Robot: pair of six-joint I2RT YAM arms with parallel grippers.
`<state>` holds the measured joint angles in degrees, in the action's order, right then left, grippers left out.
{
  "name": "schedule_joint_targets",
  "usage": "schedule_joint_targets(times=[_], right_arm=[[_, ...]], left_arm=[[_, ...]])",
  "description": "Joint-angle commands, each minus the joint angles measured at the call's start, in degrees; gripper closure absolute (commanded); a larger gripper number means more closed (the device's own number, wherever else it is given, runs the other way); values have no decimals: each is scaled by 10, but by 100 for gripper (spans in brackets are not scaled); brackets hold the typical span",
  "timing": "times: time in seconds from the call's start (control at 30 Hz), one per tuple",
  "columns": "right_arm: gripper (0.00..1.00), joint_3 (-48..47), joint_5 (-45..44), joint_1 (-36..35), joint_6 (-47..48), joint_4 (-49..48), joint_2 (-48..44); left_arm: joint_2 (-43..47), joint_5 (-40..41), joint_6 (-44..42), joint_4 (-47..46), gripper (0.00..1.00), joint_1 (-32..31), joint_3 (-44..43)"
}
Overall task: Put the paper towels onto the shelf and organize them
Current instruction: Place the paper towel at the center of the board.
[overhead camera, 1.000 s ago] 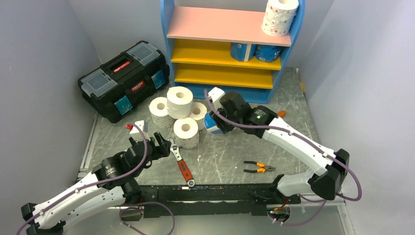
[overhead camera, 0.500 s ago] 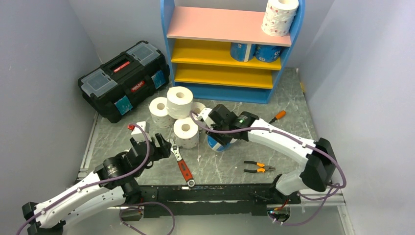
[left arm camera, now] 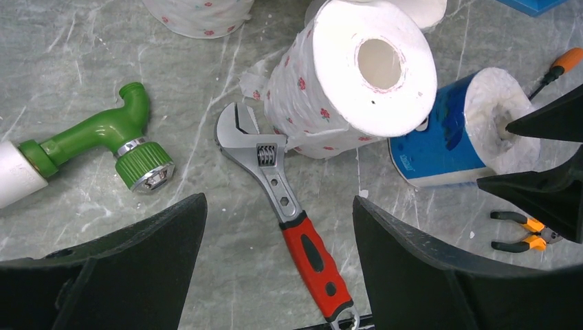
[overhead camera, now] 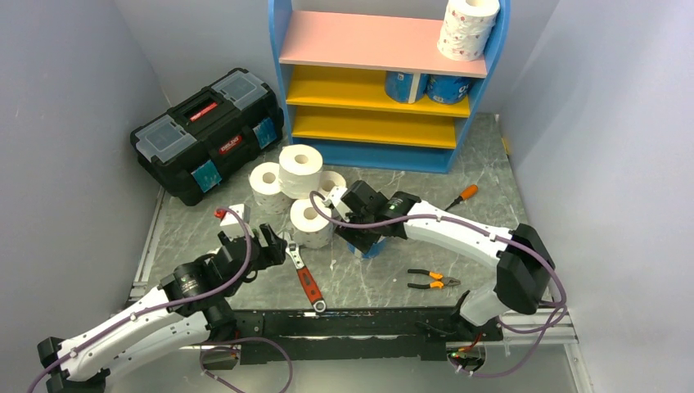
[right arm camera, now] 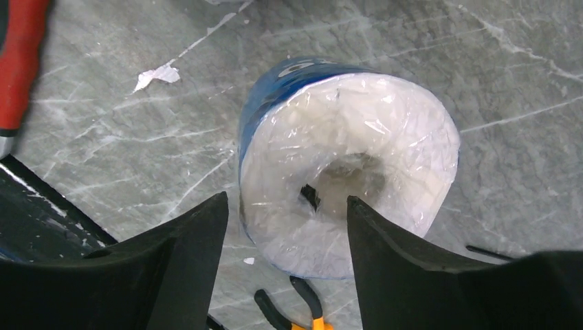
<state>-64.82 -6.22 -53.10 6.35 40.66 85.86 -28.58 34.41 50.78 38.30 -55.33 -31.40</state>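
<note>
Your right hand (right arm camera: 285, 206) sits over a blue-wrapped paper towel roll (right arm camera: 344, 137) that rests on the table (overhead camera: 491, 188) at the middle of the overhead view. Its hollow end faces the wrist camera. One finger stands on each side of the roll's near rim. A thin gap shows at the left finger, while the right finger overlaps the plastic wrap, so I cannot tell whether the hand grips the roll or has let go.

Your left hand (overhead camera: 274, 242) is spread wide and grasps nothing. It hangs above the red-handled wrench (left arm camera: 289, 199), at about 8 o'clock from the blue roll.

Four more rolls (overhead camera: 300, 169) cluster at 10 to 11 o'clock from the blue roll. The nearest one (pink-dotted wrap) (left arm camera: 344, 75) is just beside it.

The shelf (overhead camera: 360, 41) stands at 12 o'clock against the back wall. One tall dotted roll (overhead camera: 468, 29) is at the right end of its pink top board. Two blue-wrapped rolls (overhead camera: 425, 87) sit side by side at the right end of the upper yellow board.

The pliers (overhead camera: 434, 281) lie at 4 o'clock from the blue roll, an orange-handled screwdriver (overhead camera: 462, 195) at 2 o'clock, and the black toolbox (overhead camera: 209, 131) at 10 o'clock. A green pipe fitting (left arm camera: 110, 137) lies on the table just left of the wrench's head.
</note>
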Motion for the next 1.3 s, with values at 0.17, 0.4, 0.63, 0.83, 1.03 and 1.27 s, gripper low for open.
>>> schedule_joint_targets(times=[0.17,0.4,0.63,0.83,1.03,1.27], right_arm=[[30,-5,30,-5,-42,-14,-65],[33,-15,17,-7,-62,-11,-56],[34,-11,-2,-15,-78,-39,-35],[35,-18,-44,-30,-85,-49,-3],[36,-13,-75,-32,-90,-57,3],[37,-11,-67,-35,-95,-54,3]], left_arm=[[-6,-4,9,-5,17,0,-4],[-17,-8,11,-7,17,0,-8],[-20,-7,12,-5,17,0,-10],[-26,-7,12,-2,17,0,-12],[-25,-3,12,-1,17,0,-10],[-32,-3,11,-3,17,0,-13]])
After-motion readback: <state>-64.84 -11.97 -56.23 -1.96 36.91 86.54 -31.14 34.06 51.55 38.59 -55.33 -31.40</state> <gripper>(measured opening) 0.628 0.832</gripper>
